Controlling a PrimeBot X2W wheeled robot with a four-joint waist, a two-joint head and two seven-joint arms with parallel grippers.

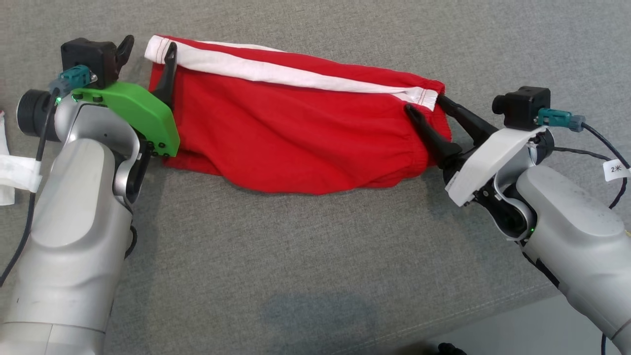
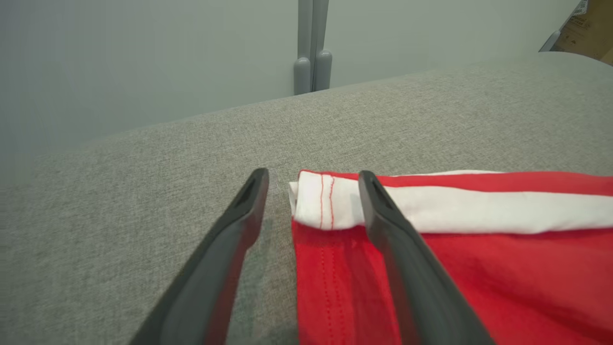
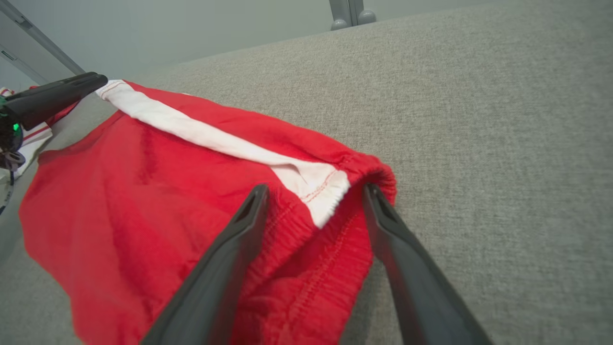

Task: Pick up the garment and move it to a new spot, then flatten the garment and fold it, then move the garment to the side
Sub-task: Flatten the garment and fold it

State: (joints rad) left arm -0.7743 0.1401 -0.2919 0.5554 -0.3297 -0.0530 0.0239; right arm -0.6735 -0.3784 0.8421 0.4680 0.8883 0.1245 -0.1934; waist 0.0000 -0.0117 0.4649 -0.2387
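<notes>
The garment [image 1: 296, 133] is red with a white stripe along its far edge and lies folded into a long band on the grey fabric surface [image 1: 296, 256]. At its left end, my left gripper [image 1: 148, 52] is open; one finger rests over the white hem corner [image 2: 325, 201] and the other stands on the bare surface beside it. My right gripper [image 1: 425, 104] is open at the right end, its fingers either side of the gathered waistband corner [image 3: 330, 191]. Neither gripper pinches the cloth. In the right wrist view the garment [image 3: 143, 201] stretches away toward the left gripper's finger [image 3: 57, 96].
A white cloth [image 1: 12, 172] lies at the left edge of the surface. The surface's front edge [image 1: 493, 315] runs across the lower right, with pale floor beyond. A grey post [image 2: 312, 48] stands behind the far edge. A tagged cable [image 1: 616, 170] trails from the right wrist.
</notes>
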